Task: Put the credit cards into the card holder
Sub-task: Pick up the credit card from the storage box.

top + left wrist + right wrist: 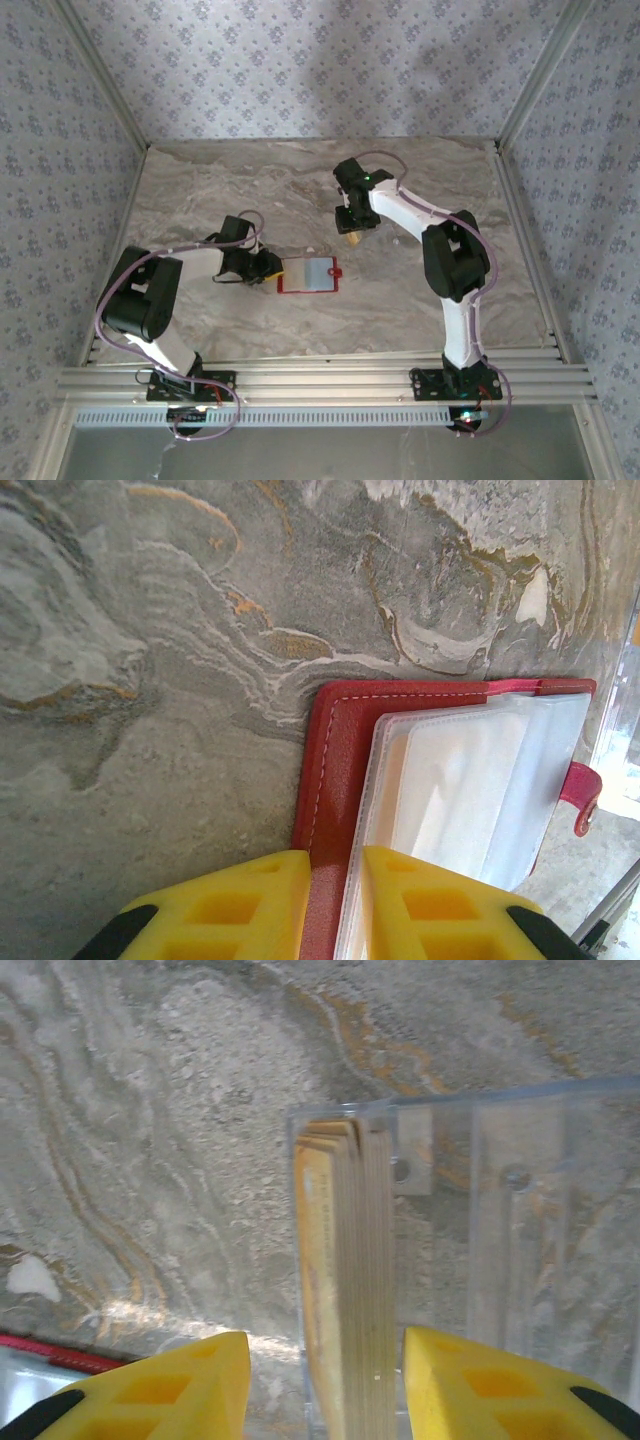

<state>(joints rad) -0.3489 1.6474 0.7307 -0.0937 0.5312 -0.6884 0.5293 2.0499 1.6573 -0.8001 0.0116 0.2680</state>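
Note:
The card holder [308, 275] lies open on the marble table, a red wallet with clear plastic sleeves [480, 780] over its lining. My left gripper [335, 905] is partly open around the red cover's edge [335, 780], one yellow finger on each side of it. The credit cards [350, 1290], a stack of several tan-yellow pieces, stand on edge in a clear acrylic stand [500, 1210]. My right gripper [325, 1390] is open around that stack, with a gap between the cards and each finger. From above, the right gripper [353, 238] hangs just right of and behind the holder.
The holder's red snap strap [580, 795] sticks out on its far side. A red edge of the holder [50, 1352] shows at the lower left of the right wrist view. Patterned walls and metal rails [320, 375] ring the table [250, 190].

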